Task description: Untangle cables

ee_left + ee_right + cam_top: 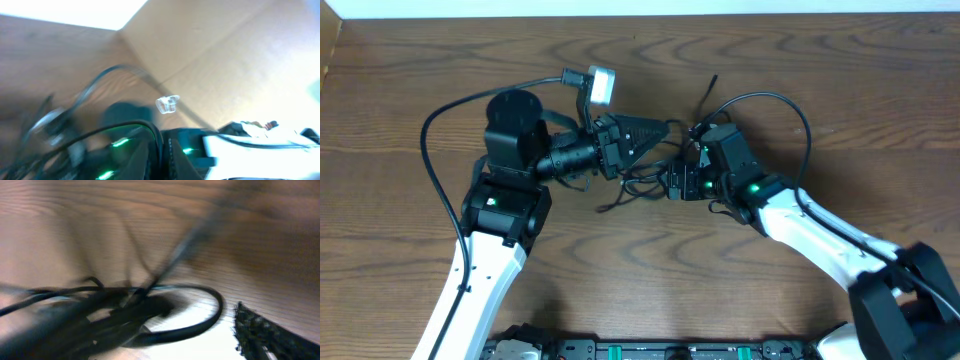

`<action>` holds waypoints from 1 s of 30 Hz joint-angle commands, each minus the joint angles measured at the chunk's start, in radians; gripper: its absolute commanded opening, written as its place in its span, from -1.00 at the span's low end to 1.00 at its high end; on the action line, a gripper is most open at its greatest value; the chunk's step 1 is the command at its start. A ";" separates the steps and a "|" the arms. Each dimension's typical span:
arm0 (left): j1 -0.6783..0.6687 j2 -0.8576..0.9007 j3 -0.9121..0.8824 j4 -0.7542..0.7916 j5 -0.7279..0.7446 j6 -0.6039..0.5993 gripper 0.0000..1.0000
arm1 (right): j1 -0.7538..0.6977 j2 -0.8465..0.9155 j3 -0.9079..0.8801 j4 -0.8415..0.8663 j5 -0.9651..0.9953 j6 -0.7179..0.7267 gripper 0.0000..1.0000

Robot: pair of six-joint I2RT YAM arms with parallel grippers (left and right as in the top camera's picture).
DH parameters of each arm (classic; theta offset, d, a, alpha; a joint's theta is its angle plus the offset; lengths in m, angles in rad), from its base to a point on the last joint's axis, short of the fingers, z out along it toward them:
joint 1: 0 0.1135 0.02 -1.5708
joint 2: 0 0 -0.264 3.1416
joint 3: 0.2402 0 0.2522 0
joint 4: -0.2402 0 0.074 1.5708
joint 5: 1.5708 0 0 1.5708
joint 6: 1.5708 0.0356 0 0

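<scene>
The cables (638, 183) hung as one black tangle above the desk (880, 80), between the two arms and near the middle. The left jaws were closed at the tangle's far side; whether they pinched a cord could not be told through the blur. The right jaws stood apart, with cords lying loose between them, not clamped. To do this step well, I judged, the right jaws should close on a single strand rather than the bundle while the left arm (505, 200) held its side firm. The right arm (820, 235) should then draw away slowly and low, so that loops slid open and did not cinch. Counted: two arms, one tangle, one free end (711, 88) pointing to the far edge, one clear plug (167, 104); the strands themselves could not be counted
</scene>
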 commanded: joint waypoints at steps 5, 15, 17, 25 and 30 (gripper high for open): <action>0.034 -0.015 0.008 0.402 0.319 -0.298 -0.85 | -0.055 0.071 -0.001 -0.051 0.282 0.103 0.38; 0.297 -0.014 0.008 0.549 0.369 -0.394 -0.85 | -0.383 -0.039 0.000 -0.260 0.346 0.080 0.30; 0.344 -0.014 0.007 0.549 0.369 -0.394 -0.85 | -0.448 -0.069 0.000 -0.294 0.342 0.080 0.29; 0.393 -0.013 0.007 0.484 0.364 -0.393 -0.85 | -0.561 -0.128 -0.002 -0.275 -0.272 -0.139 0.59; 0.394 -0.013 0.007 0.444 0.365 -0.393 -0.85 | -0.431 -0.081 -0.002 -0.169 -0.595 -0.347 0.66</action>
